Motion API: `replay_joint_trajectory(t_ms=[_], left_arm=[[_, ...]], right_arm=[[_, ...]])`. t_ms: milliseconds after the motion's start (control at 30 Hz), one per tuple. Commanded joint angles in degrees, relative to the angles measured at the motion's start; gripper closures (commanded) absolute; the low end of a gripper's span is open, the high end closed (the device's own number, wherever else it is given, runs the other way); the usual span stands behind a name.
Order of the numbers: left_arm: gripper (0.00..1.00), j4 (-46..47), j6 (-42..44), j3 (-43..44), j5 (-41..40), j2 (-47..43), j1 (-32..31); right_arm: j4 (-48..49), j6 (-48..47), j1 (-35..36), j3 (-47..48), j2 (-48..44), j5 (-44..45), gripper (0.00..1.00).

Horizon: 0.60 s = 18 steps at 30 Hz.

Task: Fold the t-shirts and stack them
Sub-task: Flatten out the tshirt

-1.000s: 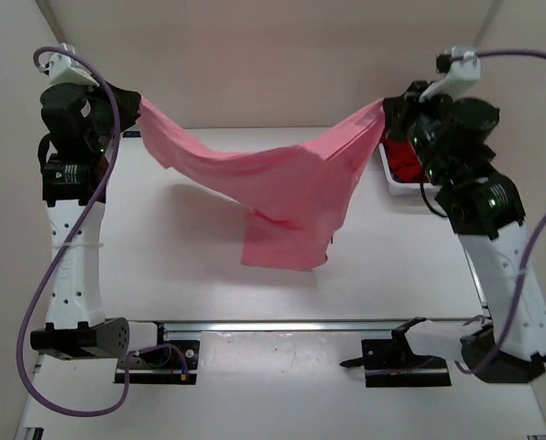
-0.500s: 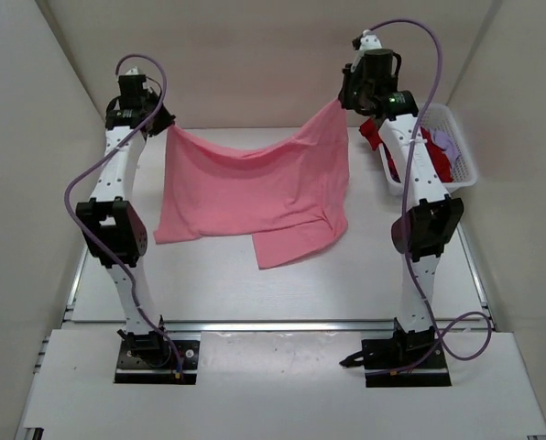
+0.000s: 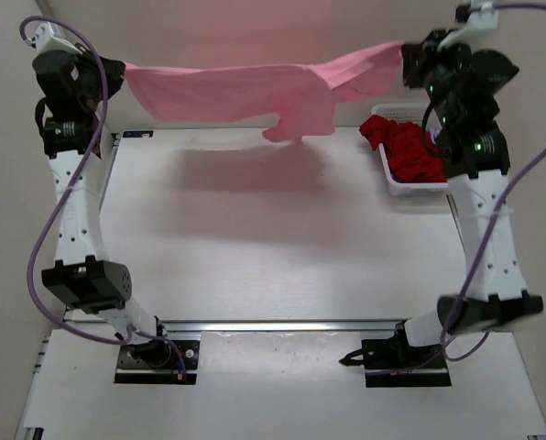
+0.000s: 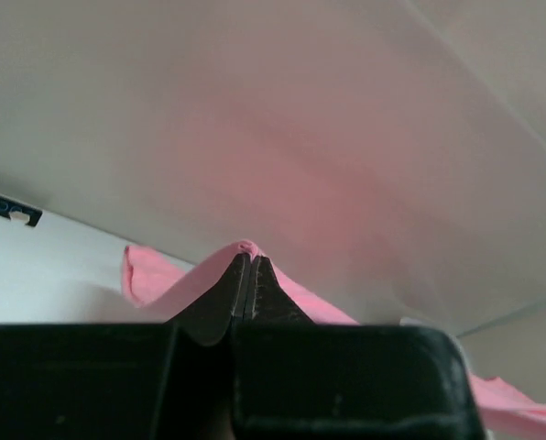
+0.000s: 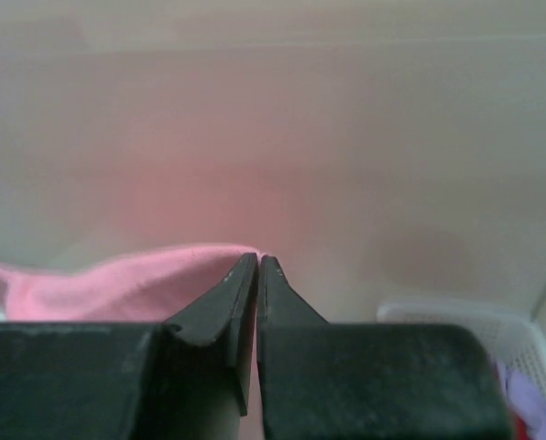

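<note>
Pinching the cloth at both ends. Left claw (image 3: 117, 71) clenched on one end of the pink shirt (image 3: 245, 92); the left wrist view shows the jaws pressed together with pink cloth (image 4: 149, 275) pulled over the tips of the left claw (image 4: 247, 261). Right claw (image 3: 406, 50) likewise clenched on the opposite end; the right wrist view has the cloth (image 5: 117, 280) running off to the left of the right claw (image 5: 257, 263).

Both claws ride high, near the back wall (image 3: 255, 37), well apart. The shirt spans between them, long axis left to right, close to taut along the top edge. It droops lowest right of middle, nearer the right claw. No part of it touches the bench (image 3: 255, 247).

Key relation: the shirt hangs over the far edge of the bench. The open surface lies below it and toward the arm bases. Each claw owns one end, so neither is nearer. My read is that laying it flat calls for both to come down and toward the bases together, keeping the span level, or the drooping part lands first and bunches.

Off to the right, the basket (image 3: 410, 188) holds the dark red shirt (image 3: 406, 147), heaped over its rim. The lavender shirt (image 5: 528, 394) peeks from the basket in the right wrist view.
</note>
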Motion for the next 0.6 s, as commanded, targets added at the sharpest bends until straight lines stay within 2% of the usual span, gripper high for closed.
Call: replay_joint_trajectory(t_ms=[0,100,167,300,400,500,567], left_arm=[[1.0,3.2,3.7,-13.2,-3.7,-7.9,-2.7],[1.0,7.8,6.1,-33.6,-9.0,-17.4,-4.6],[1.0,8.7,7.1,-41.7,-11.9,-22.6,-4.7],[1.0,5.2,5.8,-55.8,-11.7,-28.4,-3.2],[1.0,3.4,4.2,-66.3,-10.0,-32.7,-1.8],[1.0,2.8,3.9,-76.5,-9.3,-37.3,-0.8],[1.0,2.2,4.1,-80.2,-8.3,-40.6,-1.5]], right_arm=[[6.0,1.9,0.5,-21.5,-7.7,0.1,1.0],[6.3,3.4,1.6,-41.6,-16.8,1.4,1.0],[5.9,5.4,1.7,-51.1,-22.3,0.7,1.0],[3.5,9.1,1.6,-68.0,-29.5,-1.6,1.0],[-2.3,11.1,4.5,-76.2,-34.5,1.7,1.0],[-8.8,13.9,5.1,-79.7,-38.0,-0.9,1.0],[-15.2,16.0,7.2,-80.8,-40.0,-3.6,1.0]])
